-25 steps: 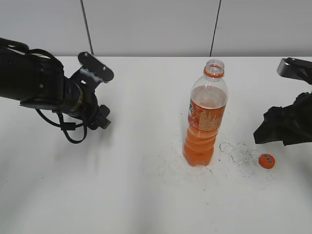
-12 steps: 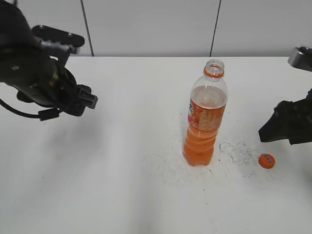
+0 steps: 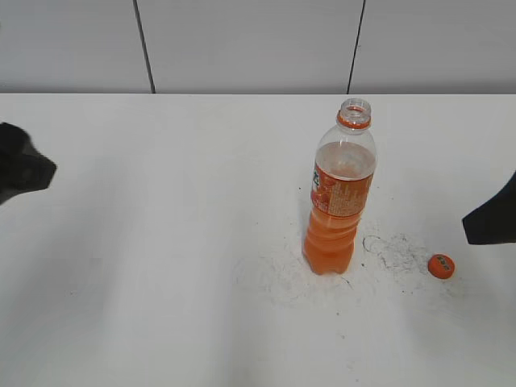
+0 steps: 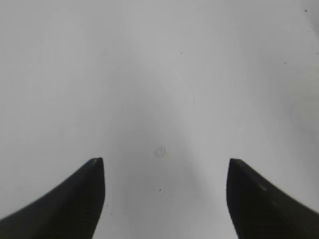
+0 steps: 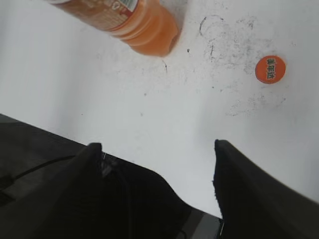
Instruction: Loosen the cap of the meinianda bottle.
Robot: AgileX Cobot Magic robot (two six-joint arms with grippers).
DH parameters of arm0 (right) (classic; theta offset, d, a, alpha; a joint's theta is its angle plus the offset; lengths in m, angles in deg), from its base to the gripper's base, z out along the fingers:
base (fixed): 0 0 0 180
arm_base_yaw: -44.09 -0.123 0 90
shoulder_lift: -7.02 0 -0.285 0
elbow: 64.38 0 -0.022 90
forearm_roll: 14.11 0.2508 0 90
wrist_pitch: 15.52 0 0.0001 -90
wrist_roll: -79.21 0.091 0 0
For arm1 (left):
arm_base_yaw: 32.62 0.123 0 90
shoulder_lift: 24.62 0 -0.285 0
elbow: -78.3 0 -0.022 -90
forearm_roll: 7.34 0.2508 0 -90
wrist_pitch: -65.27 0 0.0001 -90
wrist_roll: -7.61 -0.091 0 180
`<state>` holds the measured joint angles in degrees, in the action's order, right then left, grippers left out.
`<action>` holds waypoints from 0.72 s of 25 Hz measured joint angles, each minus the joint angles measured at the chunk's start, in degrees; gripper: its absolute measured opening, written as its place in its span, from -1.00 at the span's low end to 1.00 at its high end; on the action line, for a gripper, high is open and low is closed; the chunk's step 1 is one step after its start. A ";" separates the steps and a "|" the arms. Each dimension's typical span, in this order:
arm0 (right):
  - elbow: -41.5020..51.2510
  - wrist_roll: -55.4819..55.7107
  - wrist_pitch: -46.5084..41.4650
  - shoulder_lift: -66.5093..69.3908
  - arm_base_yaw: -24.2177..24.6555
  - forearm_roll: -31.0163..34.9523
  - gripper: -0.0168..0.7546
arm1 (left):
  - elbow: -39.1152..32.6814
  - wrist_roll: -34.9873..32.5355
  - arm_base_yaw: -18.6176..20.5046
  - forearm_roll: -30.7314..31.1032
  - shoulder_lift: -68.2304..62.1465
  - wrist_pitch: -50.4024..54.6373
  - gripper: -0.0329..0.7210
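Note:
The meinianda bottle (image 3: pixel 340 190) stands upright on the white table, right of centre, its neck open with no cap on it. Its lower body also shows in the right wrist view (image 5: pixel 130 22). The cap (image 3: pixel 441 266) lies on the table to the right of the bottle, top side up; it also shows in the right wrist view (image 5: pixel 270 69). My left gripper (image 4: pixel 164 164) is open and empty over bare table at the far left. My right gripper (image 5: pixel 157 147) is open and empty, raised above the table to the right of the cap.
Dark scuff marks (image 3: pixel 395 250) cover the table between the bottle and the cap. A grey panelled wall (image 3: pixel 242 44) stands behind the table. Only dark parts of the arms show at the left (image 3: pixel 22 171) and right (image 3: pixel 493 219) edges of the exterior view.
Both arms have drawn back outward, the left arm leftward and the right arm rightward, almost out of the exterior view. The bottle and cap have not moved.

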<state>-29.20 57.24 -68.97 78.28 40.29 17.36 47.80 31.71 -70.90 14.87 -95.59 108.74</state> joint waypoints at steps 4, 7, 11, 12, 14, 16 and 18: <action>2.73 0.13 -2.85 -7.50 0.00 0.00 0.37 | -2.28 -4.34 -0.15 -2.85 12.37 5.52 0.60; 5.06 0.18 -6.38 -13.82 0.00 -0.05 0.37 | -4.46 -9.39 -0.15 -5.67 22.14 9.14 0.58; 5.41 0.18 -10.40 -25.05 0.00 -0.30 0.37 | -7.64 -16.13 -0.15 -11.21 32.52 13.27 0.58; 5.41 0.18 -11.66 -27.75 0.00 -0.83 0.37 | -8.35 -16.91 -0.15 -12.47 34.84 14.27 0.57; 5.41 0.18 -13.29 -31.16 0.00 -1.89 0.37 | -9.69 -18.17 -0.17 -14.04 38.30 16.36 0.57; 5.47 1.63 -15.52 -36.25 0.00 -5.00 0.37 | -10.58 -19.17 -0.21 -14.93 41.86 18.36 0.57; 5.63 4.05 -15.99 -40.10 0.00 -8.86 0.37 | -10.95 -19.49 -0.21 -15.24 44.45 19.91 0.57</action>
<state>-23.57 61.29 -84.96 38.18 40.29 8.49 36.86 12.22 -71.11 -0.37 -51.14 128.65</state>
